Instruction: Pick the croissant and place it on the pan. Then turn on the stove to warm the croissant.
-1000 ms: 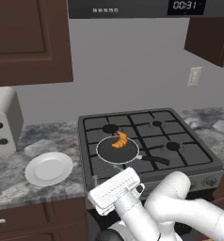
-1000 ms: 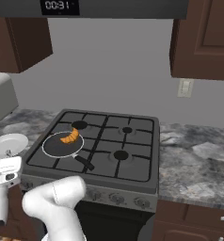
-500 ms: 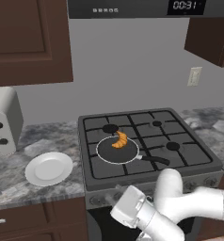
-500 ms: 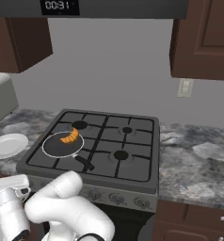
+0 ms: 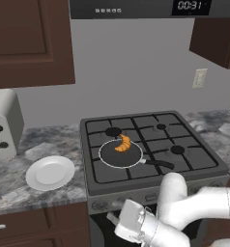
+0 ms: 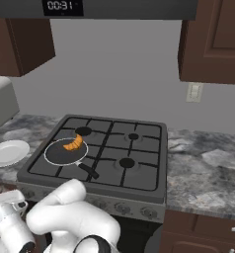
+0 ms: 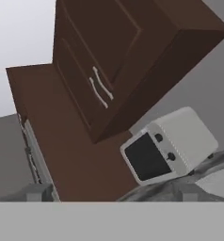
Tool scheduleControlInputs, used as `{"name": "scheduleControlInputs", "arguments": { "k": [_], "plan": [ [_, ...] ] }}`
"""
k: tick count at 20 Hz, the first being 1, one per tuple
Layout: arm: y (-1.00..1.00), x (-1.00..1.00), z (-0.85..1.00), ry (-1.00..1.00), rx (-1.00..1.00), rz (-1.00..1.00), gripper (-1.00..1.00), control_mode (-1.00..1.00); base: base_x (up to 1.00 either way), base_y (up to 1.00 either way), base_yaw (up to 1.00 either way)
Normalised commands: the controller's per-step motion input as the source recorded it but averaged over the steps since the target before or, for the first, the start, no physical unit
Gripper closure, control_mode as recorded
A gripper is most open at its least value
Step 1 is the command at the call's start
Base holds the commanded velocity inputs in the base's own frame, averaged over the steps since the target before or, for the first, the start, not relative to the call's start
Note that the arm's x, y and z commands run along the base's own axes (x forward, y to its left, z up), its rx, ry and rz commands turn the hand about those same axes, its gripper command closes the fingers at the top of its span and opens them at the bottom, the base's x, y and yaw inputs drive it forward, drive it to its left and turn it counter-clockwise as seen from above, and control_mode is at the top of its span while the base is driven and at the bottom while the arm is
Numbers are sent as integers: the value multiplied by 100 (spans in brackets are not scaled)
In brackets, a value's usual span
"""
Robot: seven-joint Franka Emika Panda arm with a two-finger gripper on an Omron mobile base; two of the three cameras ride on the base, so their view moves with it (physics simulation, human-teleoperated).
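The small golden crescent croissant [image 5: 122, 143] lies inside the round black frying pan [image 5: 112, 157] on the dark grey gas stove's [image 5: 194, 161] front-left burner, ready for warming. The tool [image 5: 118, 218] hangs low before the stove's front panel, presumably for a knob; whether it is spread or pressed together, I cannot tell.

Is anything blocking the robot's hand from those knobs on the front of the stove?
Nothing visible does. The gripper sits low, just in front of the stove's front panel; the croissant already lies in the pan.
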Motion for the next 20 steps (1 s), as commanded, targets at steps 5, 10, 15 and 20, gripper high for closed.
{"name": "scheduleControlInputs", "arguments": {
  "k": [5, 10, 15, 20],
  "plan": [
    [13, -92, -64, 2, 0, -43, -100, -100, 0, 0, 0],
    [15, -91, -75, 1, 0, -66, -100, -100, 0, 0, 0],
    [17, -51, -59, 0, 0, -62, -100, -100, 0, 0, 0],
    [8, 3, -16, 0, 3, -18, -100, -100, 0, 0, 0]
  ]
}}
